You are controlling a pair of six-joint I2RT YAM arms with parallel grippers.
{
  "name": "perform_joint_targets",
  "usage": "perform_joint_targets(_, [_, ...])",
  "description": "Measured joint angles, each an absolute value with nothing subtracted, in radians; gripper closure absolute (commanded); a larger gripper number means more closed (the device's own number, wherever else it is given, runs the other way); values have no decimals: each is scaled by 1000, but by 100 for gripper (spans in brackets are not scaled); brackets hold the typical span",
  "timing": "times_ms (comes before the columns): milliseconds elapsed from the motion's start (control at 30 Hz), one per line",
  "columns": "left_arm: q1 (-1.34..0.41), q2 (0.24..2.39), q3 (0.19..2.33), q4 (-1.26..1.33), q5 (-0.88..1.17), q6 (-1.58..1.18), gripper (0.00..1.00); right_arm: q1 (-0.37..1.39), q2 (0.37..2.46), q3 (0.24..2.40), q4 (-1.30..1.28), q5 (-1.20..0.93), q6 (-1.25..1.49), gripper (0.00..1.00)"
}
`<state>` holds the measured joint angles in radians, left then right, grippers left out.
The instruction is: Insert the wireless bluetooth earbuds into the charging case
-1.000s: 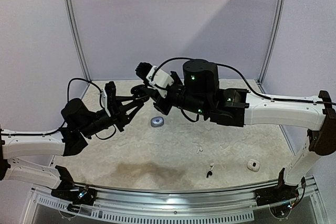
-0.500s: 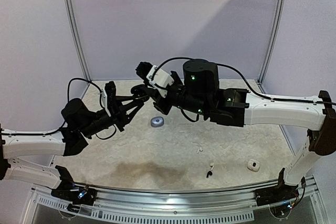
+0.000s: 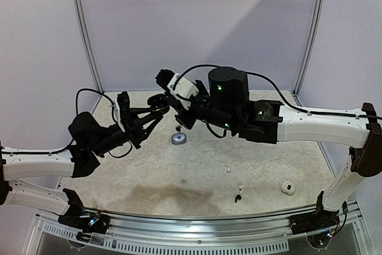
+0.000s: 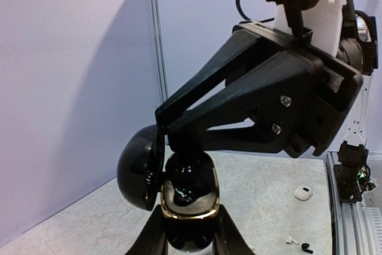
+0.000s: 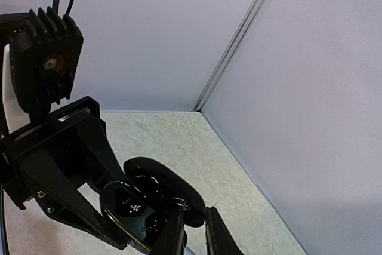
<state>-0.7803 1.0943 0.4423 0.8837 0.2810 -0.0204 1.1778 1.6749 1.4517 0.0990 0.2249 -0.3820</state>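
Observation:
A glossy black charging case [image 4: 188, 189] with a gold rim is held up off the table, my left gripper [image 4: 190, 231] shut on its lower half. Its domed lid [image 4: 140, 168] hangs open to the left. My right gripper [image 5: 196, 231] reaches in to the case [image 5: 128, 210] from the right, its fingertips at the hinge edge of the lid. A narrow gap shows between them, with table visible through it. From above, the two grippers meet at the case [image 3: 157, 102]. I cannot tell whether an earbud sits in the case's dark wells. Loose earbuds [image 3: 238, 194] lie near the front edge.
A grey round case [image 3: 178, 138] lies on the table below the grippers. A white earbud [image 3: 227, 171] lies right of centre and a white case [image 3: 288, 188] at the front right. Grey walls close in the back and both sides.
Both grippers and the black case have barely moved. The right fingers stand a little closer together.

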Motion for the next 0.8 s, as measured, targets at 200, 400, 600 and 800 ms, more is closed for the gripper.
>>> perform_joint_targets(200, [-781, 1094, 442, 886, 279, -22, 100, 1177, 1675, 1452, 102, 226, -382, 85])
perform_joint_targets(400, [-780, 1091, 442, 855, 221, -54, 100, 1177, 1658, 1428, 94, 254, -339, 80])
perform_joint_targets(600, [-773, 1079, 442, 778, 127, -88, 100, 1154, 1581, 1402, 53, 271, -217, 73])
perform_joint_targets(800, [-725, 1077, 464, 657, 34, -140, 100, 1075, 1520, 1396, 48, 260, -32, 64])
